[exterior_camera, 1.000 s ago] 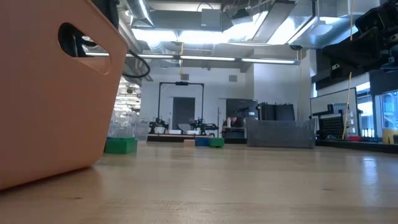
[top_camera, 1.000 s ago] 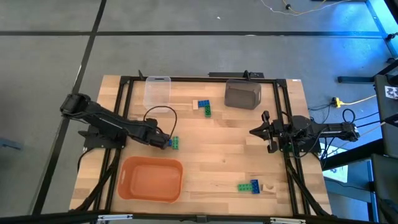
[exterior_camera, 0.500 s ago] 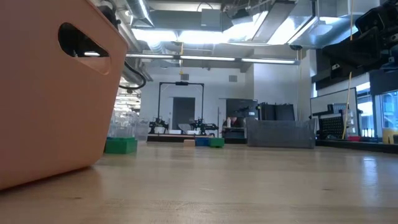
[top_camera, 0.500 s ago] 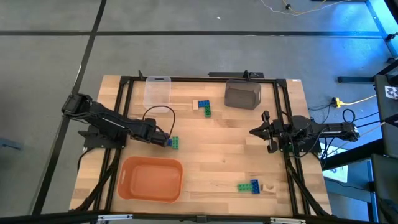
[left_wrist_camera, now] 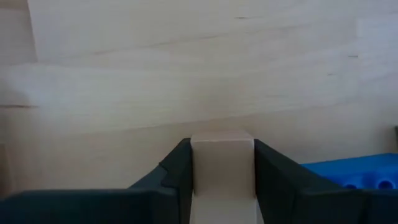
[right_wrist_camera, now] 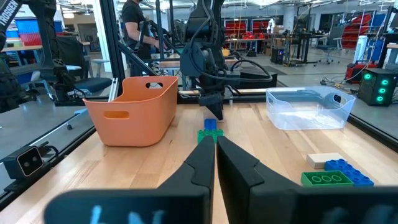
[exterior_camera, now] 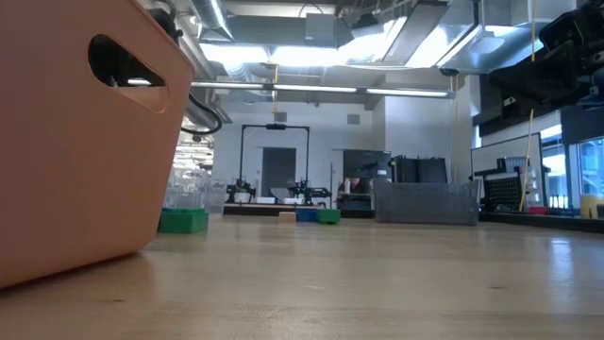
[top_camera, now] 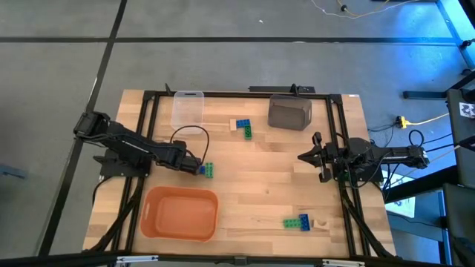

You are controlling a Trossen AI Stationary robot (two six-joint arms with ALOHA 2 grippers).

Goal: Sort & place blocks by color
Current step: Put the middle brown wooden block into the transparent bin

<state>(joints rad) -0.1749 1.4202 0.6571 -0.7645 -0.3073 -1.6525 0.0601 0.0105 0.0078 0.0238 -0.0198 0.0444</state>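
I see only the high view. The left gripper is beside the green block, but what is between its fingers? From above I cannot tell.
Observer: The left wrist view shows a tan block between the fingers of the left gripper, and both touch its sides.
Operator: Is something next to it?
Observer: Yes, a blue block lies close beside it.
Operator: And the right gripper?
Observer: Its wrist view shows the fingers shut, with nothing between them.

Bins, three: clear bin (top_camera: 187,109) far left, grey bin (top_camera: 289,113) far right, orange bin (top_camera: 179,213) near left.
Green blocks, three: left (top_camera: 210,170), far centre (top_camera: 247,133), near right (top_camera: 290,222).
Blue blocks, three: left (top_camera: 201,169), far centre (top_camera: 243,124), near right (top_camera: 303,221).
Tan blocks, three: left (left_wrist_camera: 222,162), far centre (top_camera: 234,124), near right (top_camera: 320,222).
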